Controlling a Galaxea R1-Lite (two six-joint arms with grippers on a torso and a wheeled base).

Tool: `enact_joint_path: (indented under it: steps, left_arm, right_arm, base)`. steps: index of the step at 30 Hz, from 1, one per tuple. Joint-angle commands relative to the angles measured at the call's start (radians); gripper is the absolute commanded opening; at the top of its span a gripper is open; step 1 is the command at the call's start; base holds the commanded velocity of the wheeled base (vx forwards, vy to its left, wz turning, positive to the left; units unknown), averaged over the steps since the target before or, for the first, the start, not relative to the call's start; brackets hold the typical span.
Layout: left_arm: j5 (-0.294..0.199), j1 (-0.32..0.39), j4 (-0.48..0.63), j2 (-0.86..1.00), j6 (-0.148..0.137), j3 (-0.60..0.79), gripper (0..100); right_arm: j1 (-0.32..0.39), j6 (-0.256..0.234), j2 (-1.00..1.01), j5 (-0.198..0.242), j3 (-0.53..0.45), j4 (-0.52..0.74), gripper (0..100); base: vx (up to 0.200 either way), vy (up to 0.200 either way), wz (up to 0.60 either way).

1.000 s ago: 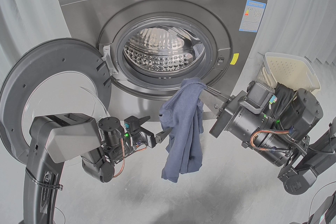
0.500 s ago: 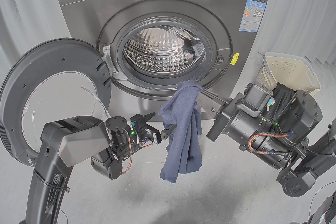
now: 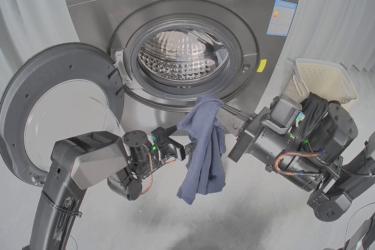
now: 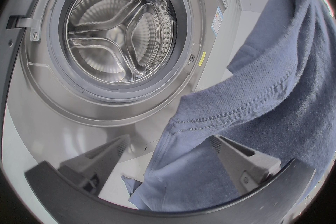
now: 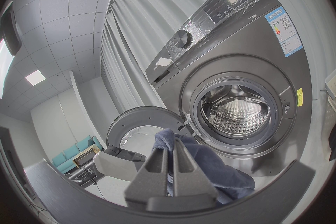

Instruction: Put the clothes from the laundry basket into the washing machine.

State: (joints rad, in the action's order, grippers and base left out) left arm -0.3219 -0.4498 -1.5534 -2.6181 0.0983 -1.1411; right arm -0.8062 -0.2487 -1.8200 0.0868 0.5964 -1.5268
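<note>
Down front, the left gripper (image 3: 180, 140) is sitting with its jaws spread wide, one of them right up against the blue sweatshirt (image 3: 205, 145) but not pinching it. The right gripper (image 5: 170, 151) is clenching its jaws on the sweatshirt's top fold, so it's dangling over the floor (image 3: 254, 215) just in front of the washing machine (image 3: 97, 16). The round door (image 3: 58, 79) is hanging open, with the steel drum (image 3: 179, 55) showing. Further right, the cream laundry basket (image 3: 324, 79) is holding a dark garment (image 3: 316, 106).

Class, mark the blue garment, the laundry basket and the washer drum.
blue garment (image 3: 205, 153), head view, hanging middle.
laundry basket (image 3: 324, 79), head view, inner back wall.
washer drum (image 4: 115, 32), left wrist view, rear wall.
</note>
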Motion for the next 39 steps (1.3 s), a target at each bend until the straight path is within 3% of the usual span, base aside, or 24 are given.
enact_joint_path:
  steps: [1,17,25,39]
  left_arm:
    - [0.000,0.000,-0.002,-0.007,0.000,-0.003,0]
    - [0.011,0.043,-0.005,0.049,0.000,0.027,0]
    - [0.012,0.048,-0.005,0.144,-0.015,0.141,0]
    - [0.014,0.082,-0.007,0.415,-0.012,0.403,0]
  right_arm:
    - [-0.001,0.000,-0.004,0.001,-0.001,-0.001,0]
    - [0.018,0.000,-0.001,0.001,-0.006,-0.001,0]
    - [0.019,0.000,0.001,-0.001,-0.013,-0.001,0]
    - [0.061,-0.003,0.010,-0.015,-0.026,-0.010,0]
  base:
    - [0.000,0.000,0.00]
    - [0.000,0.000,0.00]
    - [0.000,0.000,0.00]
    - [0.000,0.000,0.00]
